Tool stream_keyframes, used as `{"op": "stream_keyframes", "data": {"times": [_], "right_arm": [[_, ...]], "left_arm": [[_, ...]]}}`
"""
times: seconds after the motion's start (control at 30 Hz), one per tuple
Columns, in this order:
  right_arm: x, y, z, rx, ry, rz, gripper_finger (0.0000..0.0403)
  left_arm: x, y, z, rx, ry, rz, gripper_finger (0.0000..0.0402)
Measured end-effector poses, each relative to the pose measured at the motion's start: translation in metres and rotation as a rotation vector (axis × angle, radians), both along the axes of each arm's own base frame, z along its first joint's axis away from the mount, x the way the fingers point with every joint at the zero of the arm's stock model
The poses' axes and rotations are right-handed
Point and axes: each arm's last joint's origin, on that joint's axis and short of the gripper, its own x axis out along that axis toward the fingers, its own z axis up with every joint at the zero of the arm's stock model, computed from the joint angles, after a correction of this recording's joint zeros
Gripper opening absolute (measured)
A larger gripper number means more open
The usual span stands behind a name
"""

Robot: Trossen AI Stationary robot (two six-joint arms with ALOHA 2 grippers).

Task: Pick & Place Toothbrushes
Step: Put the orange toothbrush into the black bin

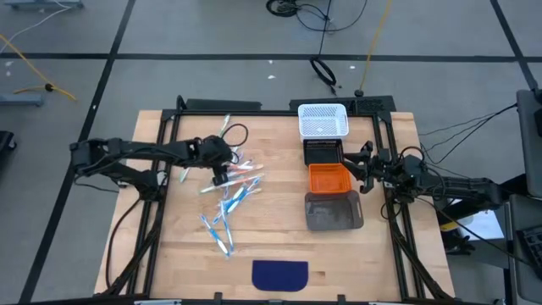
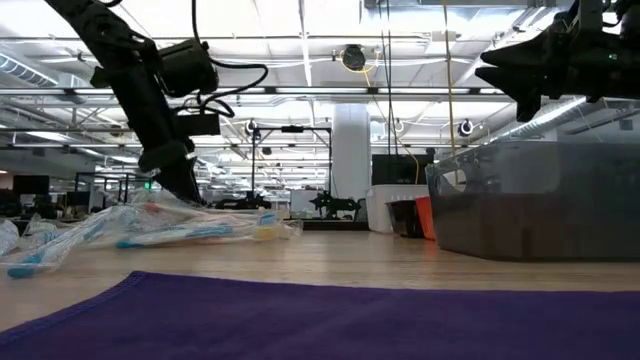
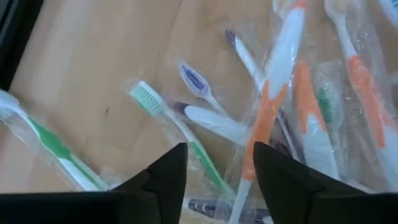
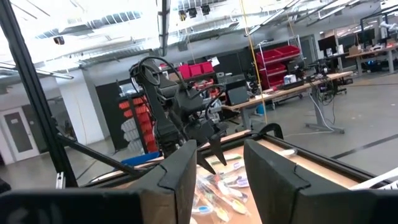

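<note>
The wrapped toothbrushes (image 1: 233, 191) lie in a loose pile on the table's left half, in green, blue, white and orange; a few more lie nearer the front edge (image 1: 218, 233). My left gripper (image 1: 222, 172) is open and points down over the pile's far end (image 2: 188, 190). In the left wrist view its fingers (image 3: 216, 171) stand on either side of a green-handled brush (image 3: 180, 127) and an orange-and-white brush (image 3: 267, 106). My right gripper (image 1: 366, 172) is open and empty, raised beside the orange bin (image 2: 535, 75). My left gripper comes at the pile from above, pointing down, its fingertips (image 2: 190, 192) level with the top wrappers. Whether they touch a wrapper, I cannot tell. No brush is lifted.
A row of bins stands on the table's right half: a white basket (image 1: 323, 120), a black bin (image 1: 322, 151), an orange bin (image 1: 329, 180) and a grey bin (image 1: 333, 212). A purple cloth (image 1: 280, 274) lies at the near edge. A black cable loop (image 1: 237, 133) sticks up from my left gripper.
</note>
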Motion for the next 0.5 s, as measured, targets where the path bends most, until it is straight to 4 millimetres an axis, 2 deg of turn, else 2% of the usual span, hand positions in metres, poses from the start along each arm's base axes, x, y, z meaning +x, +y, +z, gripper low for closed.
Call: {"op": "stream_keyframes", "data": {"times": [0.23,0.5], "right_arm": [[0.0001,0.0000,-0.0002,0.000,0.002,0.000,0.0125],[0.0005,-0.0001,-0.0024,0.004,0.025,0.001,0.0125]], "left_arm": [[0.0009,-0.0008,-0.0015,-0.049,-0.011,-0.031,0.0201],[0.0004,-0.0018,-0.0021,-0.078,-0.010,-0.048,0.0181]]}}
